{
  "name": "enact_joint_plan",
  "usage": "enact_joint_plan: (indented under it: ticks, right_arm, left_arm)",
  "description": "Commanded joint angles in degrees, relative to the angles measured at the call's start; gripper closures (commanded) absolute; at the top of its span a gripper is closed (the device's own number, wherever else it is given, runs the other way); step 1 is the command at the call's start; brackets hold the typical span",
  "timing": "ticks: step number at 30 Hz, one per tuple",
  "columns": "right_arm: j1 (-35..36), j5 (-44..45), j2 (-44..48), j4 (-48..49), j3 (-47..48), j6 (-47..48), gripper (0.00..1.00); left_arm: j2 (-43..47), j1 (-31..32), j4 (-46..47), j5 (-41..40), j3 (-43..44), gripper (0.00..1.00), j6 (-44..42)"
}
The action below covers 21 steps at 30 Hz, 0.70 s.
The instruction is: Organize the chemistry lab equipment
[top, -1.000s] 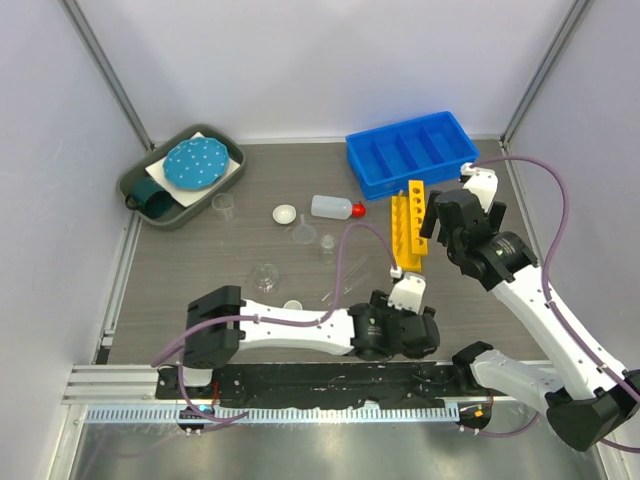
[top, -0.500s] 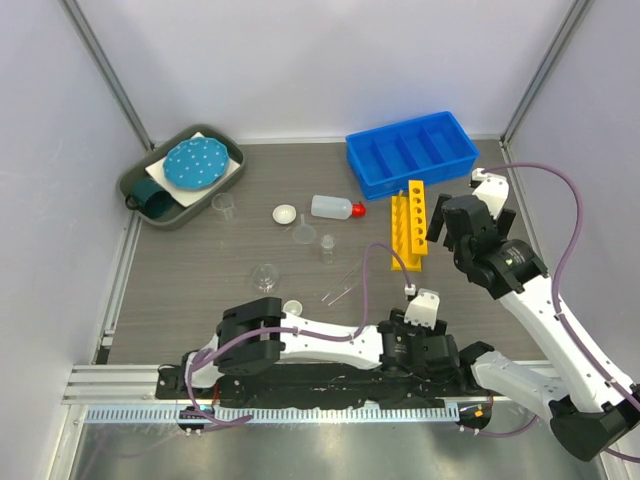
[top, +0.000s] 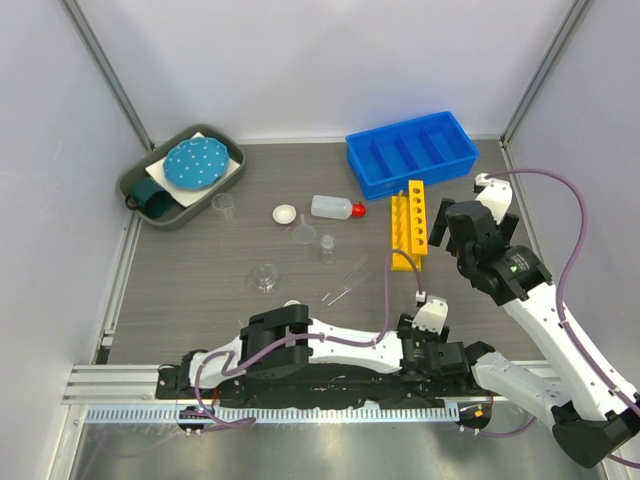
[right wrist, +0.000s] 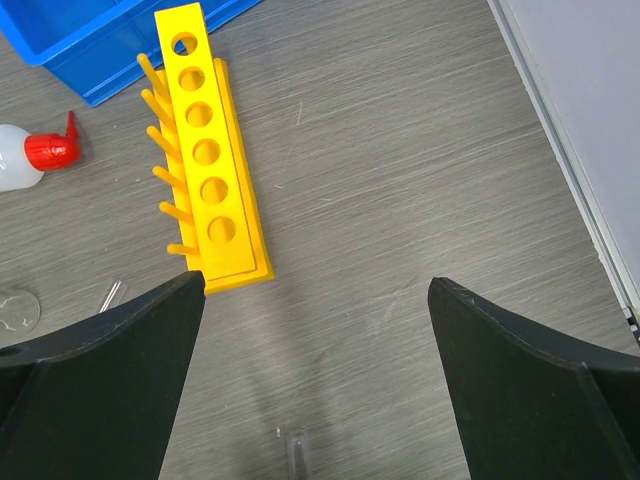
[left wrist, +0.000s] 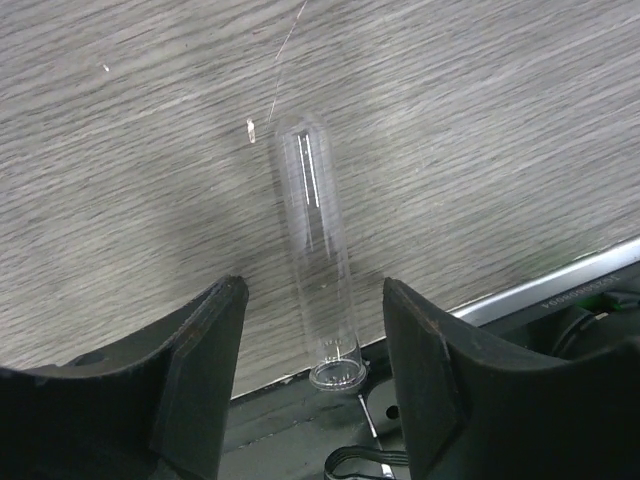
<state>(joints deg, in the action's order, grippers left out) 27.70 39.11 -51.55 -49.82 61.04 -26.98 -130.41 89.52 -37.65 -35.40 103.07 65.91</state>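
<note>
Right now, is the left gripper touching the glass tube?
Apart. The left wrist view shows the glass tube lying inside the open left gripper, with table visible on both sides.

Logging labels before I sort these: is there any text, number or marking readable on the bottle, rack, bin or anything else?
Nothing can be read in any view.
Metal rail: a short printed string, too blurred to read.
Red-capped bottle: no label visible.
Yellow rack: no markings visible.
Blue bin: no markings visible.
Test tube: no graduations visible.
</note>
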Motion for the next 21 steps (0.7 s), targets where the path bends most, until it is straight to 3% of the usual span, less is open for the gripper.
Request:
enact_joint_plan:
  ticks: [1, 6, 15, 21]
  right_arm:
    - [0.16, 0.70, 1.45, 0.34, -0.30, -0.44, 0.00]
    - [0.24, 0.09, 1.54, 0.43, -0.65, -0.53, 0.00]
    - [0.16, -1.14, 1.63, 0.60, -1.09, -1.06, 0.00]
    - [0.16, -1.67, 0.75, 1.75, -2.59, -1.49, 0.00]
  left_arm:
    - [-0.90, 0.22, -3.04, -2.40, 0.56, 0.42, 2.38]
    - [-1.43, -0.04, -3.75, -2.13, 0.03, 0.55, 2.91]
    - [1.29, -0.22, -3.48, 0.41, -5.58, 1.00, 4.32]
    - [7.70, -1.27, -6.20, 1.73, -10.95, 1.00, -2.17]
